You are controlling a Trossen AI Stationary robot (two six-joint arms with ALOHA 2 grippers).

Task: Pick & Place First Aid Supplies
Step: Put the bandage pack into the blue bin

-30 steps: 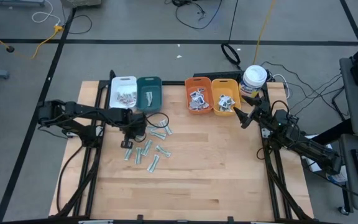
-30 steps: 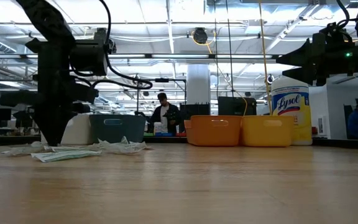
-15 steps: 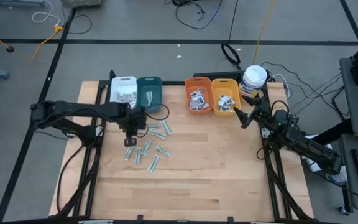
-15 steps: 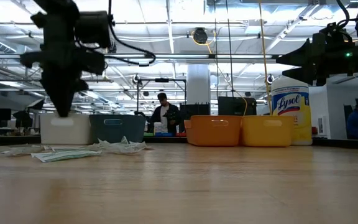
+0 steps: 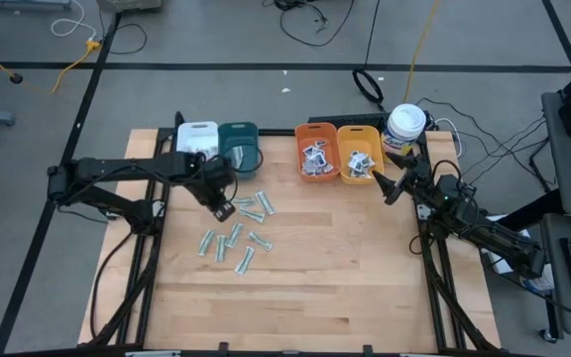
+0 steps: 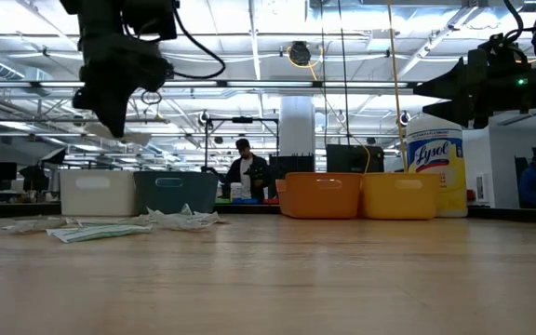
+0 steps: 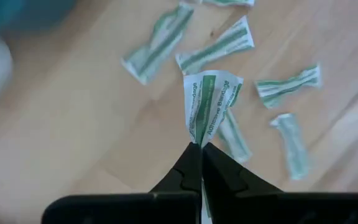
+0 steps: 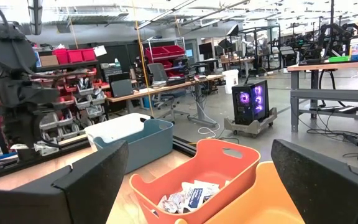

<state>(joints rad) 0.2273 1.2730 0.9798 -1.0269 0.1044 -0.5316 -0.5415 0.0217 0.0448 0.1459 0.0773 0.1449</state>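
Observation:
Several narrow pale-green strip packets (image 5: 236, 238) of the first aid supplies lie flat on the wooden table, left of its middle. My left gripper (image 5: 223, 208) hangs above them, pointing steeply down, shut on one such strip (image 7: 209, 106); the low view shows it high over the table (image 6: 114, 121). My right gripper (image 5: 390, 184) waits open at the table's far right, beside the yellow bin (image 5: 358, 154), with nothing between its fingers (image 8: 197, 180). More packets lie in the orange bin (image 5: 315, 154) and the yellow one. My left gripper pinches the green-and-white strip (image 7: 199, 140) near its middle between its two fingertips. The fingers come from above, pointing down. The strip is lifted clear of the table; one end (image 7: 213, 84) reaches beyond the fingertips, spread and slightly creased.
A white bin (image 5: 196, 144) and a teal bin (image 5: 238, 147) stand at the far edge behind my left gripper. A white canister with a yellow label (image 5: 404, 126) stands at the far right corner. A person (image 6: 246, 172) sits in the room beyond.
My left gripper has risen from the heap of strips, rolling about its own axis and drifting a little toward the far edge. It stays shut, and the one strip has come up with it, clear of the table. The other strips lie as before.

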